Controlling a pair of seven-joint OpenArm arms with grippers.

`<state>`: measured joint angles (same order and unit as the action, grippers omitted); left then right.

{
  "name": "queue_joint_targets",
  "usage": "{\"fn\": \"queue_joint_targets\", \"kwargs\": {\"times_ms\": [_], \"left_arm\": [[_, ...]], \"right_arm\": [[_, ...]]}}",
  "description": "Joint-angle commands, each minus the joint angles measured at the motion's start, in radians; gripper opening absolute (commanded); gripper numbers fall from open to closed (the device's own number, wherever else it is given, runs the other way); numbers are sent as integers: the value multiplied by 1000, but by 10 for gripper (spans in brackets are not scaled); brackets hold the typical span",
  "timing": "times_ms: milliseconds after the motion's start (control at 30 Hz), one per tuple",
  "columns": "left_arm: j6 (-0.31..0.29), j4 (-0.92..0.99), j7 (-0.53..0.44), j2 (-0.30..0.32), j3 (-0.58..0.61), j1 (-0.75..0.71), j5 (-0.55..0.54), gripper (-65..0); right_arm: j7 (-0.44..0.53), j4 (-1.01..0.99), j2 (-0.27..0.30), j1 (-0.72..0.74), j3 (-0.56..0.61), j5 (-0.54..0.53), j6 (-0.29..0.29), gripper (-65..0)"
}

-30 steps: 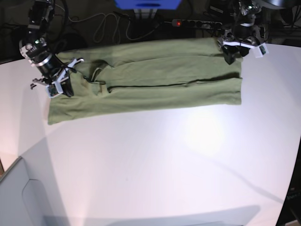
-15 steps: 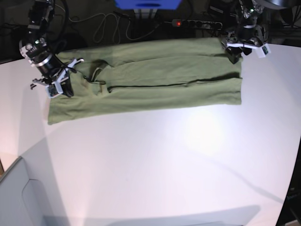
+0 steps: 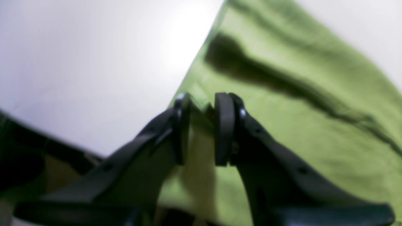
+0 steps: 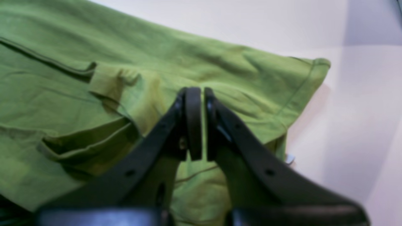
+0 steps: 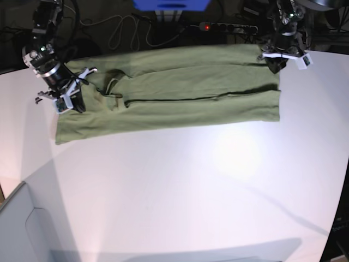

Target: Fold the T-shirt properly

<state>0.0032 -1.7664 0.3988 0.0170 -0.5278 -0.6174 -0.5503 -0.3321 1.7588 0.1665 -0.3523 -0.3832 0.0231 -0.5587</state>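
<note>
The olive-green T-shirt [image 5: 180,95] lies folded into a long strip across the far part of the white table [image 5: 191,191]. My left gripper [image 5: 274,64] is at the strip's far right corner. In the left wrist view [image 3: 202,125] its jaws stand narrowly apart, still closing on the shirt's edge [image 3: 298,94]. My right gripper [image 5: 73,101] is at the strip's left end, by the sleeve folds. In the right wrist view [image 4: 200,122] its pads are almost together on the cloth [image 4: 94,62]. The white tag is hidden.
A power strip [image 5: 226,26] with a red light, cables [image 5: 120,30] and a blue object [image 5: 172,4] lie behind the table's far edge. A grey panel [image 5: 22,229] stands at the front left corner.
My left gripper has shifted slightly back and to the right at the shirt's corner. The right arm and the shirt have not visibly moved.
</note>
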Motion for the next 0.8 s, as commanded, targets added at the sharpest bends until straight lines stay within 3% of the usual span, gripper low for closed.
{"fn": "queue_joint_targets", "kwargs": {"times_ms": [0,133,433,600,767], "left_arm": [[-2,-11,-19,7,-4,-8,-7,-530],[-4,-19,-19,-1,-8,-8,-6,-650],[1,-92,-25,-5,-12,-19,-12,-650],[-2,-209,-16,-75,-88,-17,-12,-650],[-2,-234,-16,-81,-104,-8,-12,-650]], "right_arm": [[26,14,11,2,-6,-13,-10,-645],[26,14,12,2,-6,-13,-10,-645],[26,14,12,3,-6,-13,-10,-645],[26,14,12,5,-6,-13,-10,-645],[26,14,12,8,-6,-13,-10,-645]]}}
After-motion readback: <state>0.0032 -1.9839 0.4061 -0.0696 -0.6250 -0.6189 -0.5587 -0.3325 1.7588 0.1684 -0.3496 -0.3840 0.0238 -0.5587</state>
